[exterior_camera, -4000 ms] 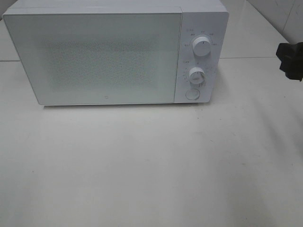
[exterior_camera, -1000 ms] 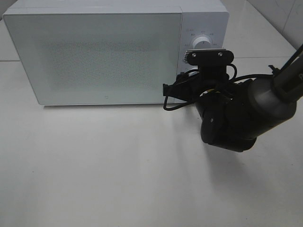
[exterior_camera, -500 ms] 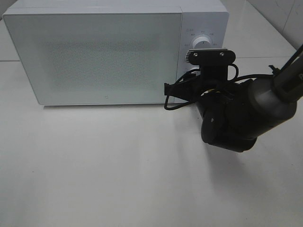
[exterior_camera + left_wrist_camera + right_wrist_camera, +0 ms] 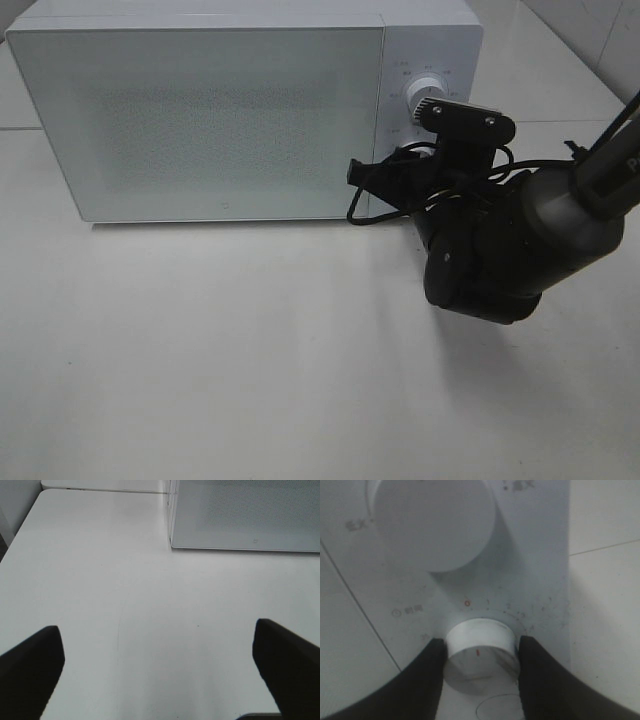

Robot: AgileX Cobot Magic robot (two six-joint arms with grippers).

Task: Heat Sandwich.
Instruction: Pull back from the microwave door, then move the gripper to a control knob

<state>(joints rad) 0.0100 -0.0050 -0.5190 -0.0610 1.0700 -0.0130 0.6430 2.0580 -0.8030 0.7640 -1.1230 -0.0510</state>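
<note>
The sandwich is out of view. The white microwave (image 4: 200,120) stands at the back of the table with its door closed. My right gripper (image 4: 480,652) is shut on the lower knob (image 4: 479,645) of the control panel, one black finger (image 4: 427,680) on each side of it. The upper knob (image 4: 427,97) is free. In the exterior view the black right wrist (image 4: 480,250) hides the lower knob. My left gripper (image 4: 160,670) hangs open over bare white table, holding nothing, with the microwave's lower corner (image 4: 245,515) ahead of it.
A round button (image 4: 505,707) sits just below the gripped knob. A white tiled wall (image 4: 590,30) rises behind the table at the right. Cables (image 4: 375,195) loop off the right wrist in front of the door's edge.
The right wrist has rolled; its camera mount was level and now tilts down to the right, with the fingers staying on the lower knob. The left arm has not moved.
</note>
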